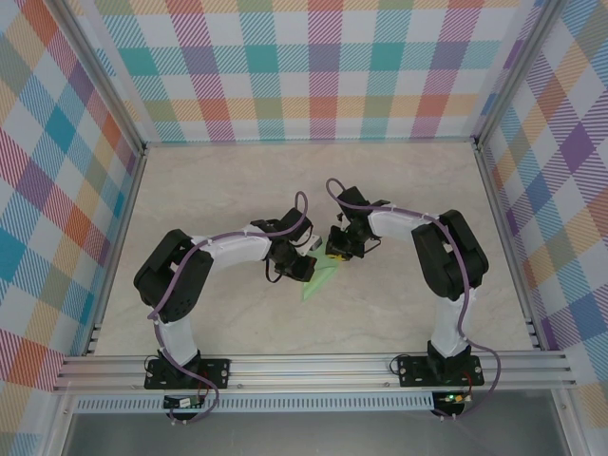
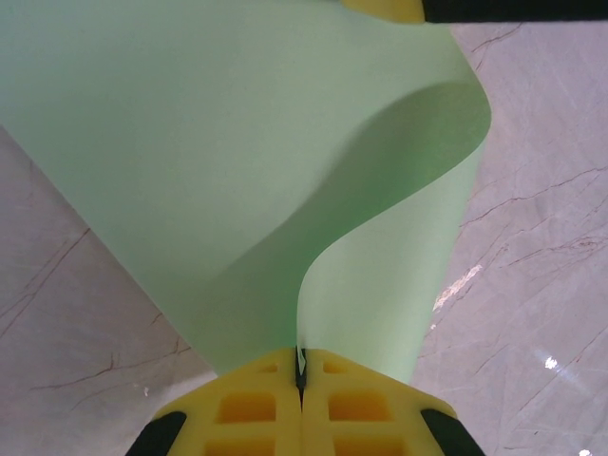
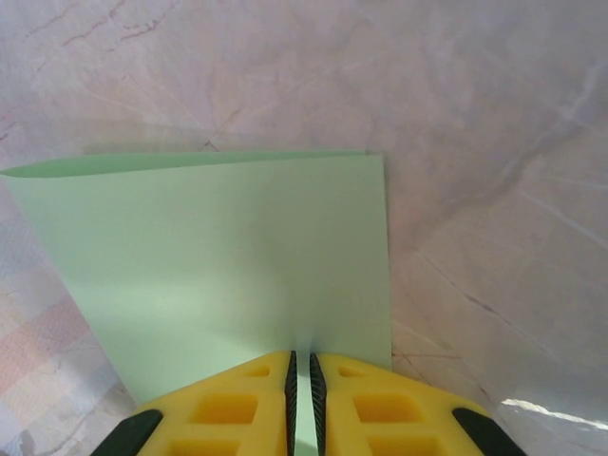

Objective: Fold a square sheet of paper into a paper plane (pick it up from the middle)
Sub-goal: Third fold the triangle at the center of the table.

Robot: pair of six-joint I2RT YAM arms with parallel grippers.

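where both arms (image 1: pixel 233 249) (image 1: pixel 408 226) bend inward, fingers (image 2: pixel 249 408) pinch paper (image 1: pixel 318 277), apparently on the table.

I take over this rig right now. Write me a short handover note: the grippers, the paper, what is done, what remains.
Left gripper: shut on the sheet of paper, pinching it at an edge.
Right gripper: part open on the same sheet at another edge.
Paper: held by the left arm only, on the table, bent in a soft curve near the left gripper and flat near the right. It is doubled over once.
Done: the left gripper holds the sheet.
Left: the plane's sharp folds. There is no finished plane yet.
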